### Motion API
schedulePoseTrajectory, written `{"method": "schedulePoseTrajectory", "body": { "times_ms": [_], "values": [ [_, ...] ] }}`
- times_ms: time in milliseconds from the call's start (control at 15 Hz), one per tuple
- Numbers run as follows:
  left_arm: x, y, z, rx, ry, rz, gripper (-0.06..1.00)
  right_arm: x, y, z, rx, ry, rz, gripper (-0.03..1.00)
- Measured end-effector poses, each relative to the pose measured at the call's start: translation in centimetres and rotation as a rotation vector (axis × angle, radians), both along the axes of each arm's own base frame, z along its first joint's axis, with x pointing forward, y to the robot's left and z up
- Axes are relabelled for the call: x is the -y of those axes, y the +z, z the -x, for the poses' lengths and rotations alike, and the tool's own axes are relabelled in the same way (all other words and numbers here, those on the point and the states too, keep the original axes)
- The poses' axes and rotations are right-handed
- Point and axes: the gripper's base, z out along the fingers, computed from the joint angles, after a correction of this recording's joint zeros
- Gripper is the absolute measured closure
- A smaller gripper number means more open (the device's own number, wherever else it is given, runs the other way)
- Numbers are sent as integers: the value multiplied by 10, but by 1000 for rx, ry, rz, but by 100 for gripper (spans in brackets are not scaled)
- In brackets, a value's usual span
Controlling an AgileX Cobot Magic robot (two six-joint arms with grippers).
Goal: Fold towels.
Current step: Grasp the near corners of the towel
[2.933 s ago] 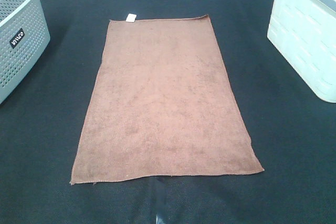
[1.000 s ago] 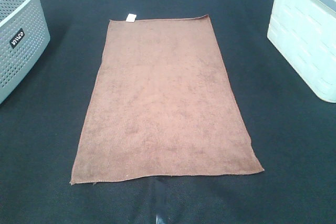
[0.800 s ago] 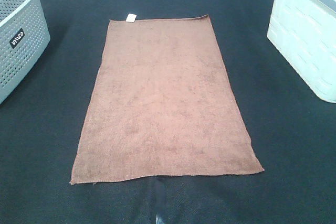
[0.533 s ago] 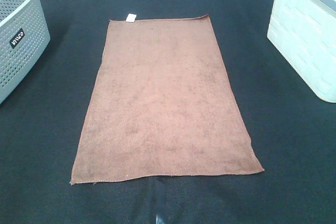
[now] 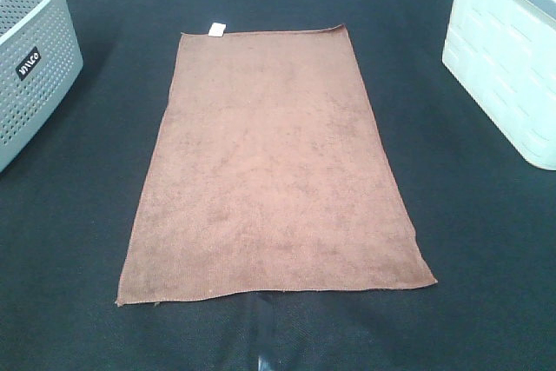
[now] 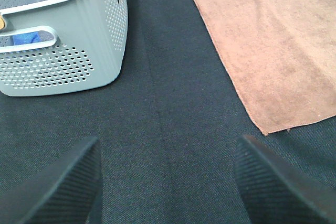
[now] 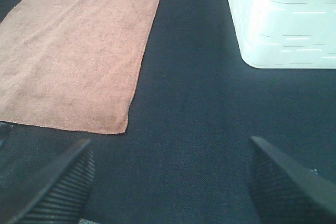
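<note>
On the black mat (image 5: 69, 241), you see the towel (image 5: 274, 162) flat, unfolded; left gripper (image 6: 168, 145) and right gripper (image 7: 170, 142) hover beside it, spread wide.

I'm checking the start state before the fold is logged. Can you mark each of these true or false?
1. The towel lies flat and unfolded on the dark table. True.
2. The white tag sits at the towel's near edge. False: it is at the far edge, by the far-left corner.
3. The left end effector is shut on a towel corner. False: it is open over bare table, beside the towel and not touching it.
4. A grey basket stands left of the towel, apart from it. True.
5. The right end effector is open and holds nothing. True.
</note>
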Motion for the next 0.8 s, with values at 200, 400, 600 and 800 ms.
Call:
{"method": "schedulePoseTrajectory", "body": {
  "times_ms": [200, 400, 600, 800],
  "values": [
    [0, 0, 0, 0, 0, 0, 26, 0, 0, 0, 0, 0, 0, 22],
    [0, 0, 0, 0, 0, 0, 26, 0, 0, 0, 0, 0, 0, 22],
    [1, 3, 0, 23, -4, 19, 26, 0, 0, 0, 4, -4, 0, 22],
    [4, 14, -5, 128, -6, 94, 26, 0, 8, -5, 37, -33, -46, 22]
  ]
}}
